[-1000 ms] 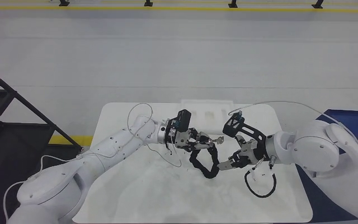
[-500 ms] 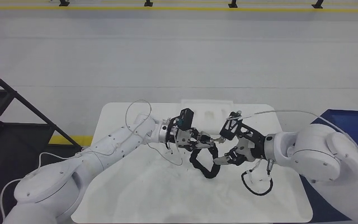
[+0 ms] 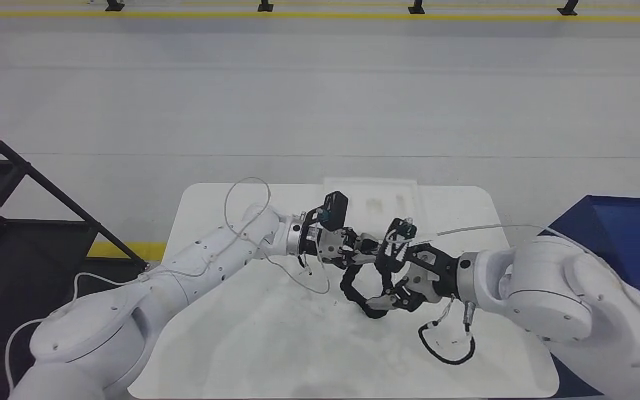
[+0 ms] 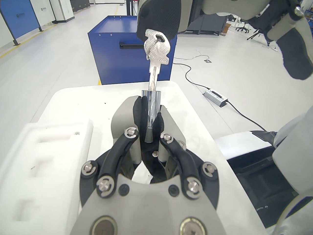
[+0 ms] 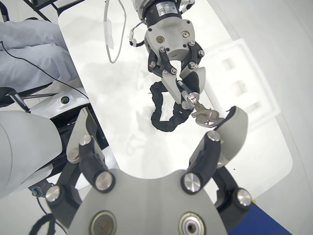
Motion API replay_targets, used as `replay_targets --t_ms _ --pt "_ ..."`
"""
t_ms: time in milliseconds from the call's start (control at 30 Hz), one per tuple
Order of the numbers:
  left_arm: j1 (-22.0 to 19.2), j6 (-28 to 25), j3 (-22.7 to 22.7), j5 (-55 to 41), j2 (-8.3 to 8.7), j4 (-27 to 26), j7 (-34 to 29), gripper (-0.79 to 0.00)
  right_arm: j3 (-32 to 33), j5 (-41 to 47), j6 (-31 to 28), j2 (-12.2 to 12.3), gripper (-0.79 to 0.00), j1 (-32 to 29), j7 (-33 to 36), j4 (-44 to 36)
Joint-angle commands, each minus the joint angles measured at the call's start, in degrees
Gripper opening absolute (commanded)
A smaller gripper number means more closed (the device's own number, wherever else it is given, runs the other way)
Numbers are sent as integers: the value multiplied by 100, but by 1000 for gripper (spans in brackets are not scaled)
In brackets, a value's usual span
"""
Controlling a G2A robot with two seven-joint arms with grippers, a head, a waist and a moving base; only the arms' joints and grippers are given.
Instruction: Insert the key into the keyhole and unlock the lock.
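Top view: both arms meet over the middle of the white tabletop, just below the white foam tray that sits at the tabletop's upper edge. The left gripper comes in from the left of the frame and the right gripper from the right, tips close together.

Left wrist view: the left gripper's jaws are closed on the chrome lock cylinder, pinching it between black pads, with the cylinder's end poking out past the fingertips. The key stands in that end, blade partly sunk in and patterned head clear of the metal. The right gripper's jaws are spread wide. One pad touches the key's head; the other finger is well apart from it, so nothing is clamped. A blue cabinet stands on the floor beyond the tabletop.

Right wrist view: the black sleeved cable loops away from the cylinder, under the left gripper. In the top view the loop lies at frame centre, between the two grippers. Can't tell whether it rests on the tabletop.
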Motion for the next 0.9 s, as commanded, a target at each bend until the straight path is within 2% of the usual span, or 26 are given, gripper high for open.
replay_targets --t_ms 0,333,567,867 --pt "-13 0 0 41 -14 -4 -7 -785 -75 -19 25 -36 0 60 13 32" --pt "-99 0 0 372 -43 -10 64 -785 -211 85 199 -159 0 303 348 211" --pt "-156 0 0 753 67 -288 249 -785 -7 -241 -727 -117 0 324 459 365" --pt "-129 0 0 655 295 -583 -162 -785 236 -1138 -1695 -40 0 143 264 214"
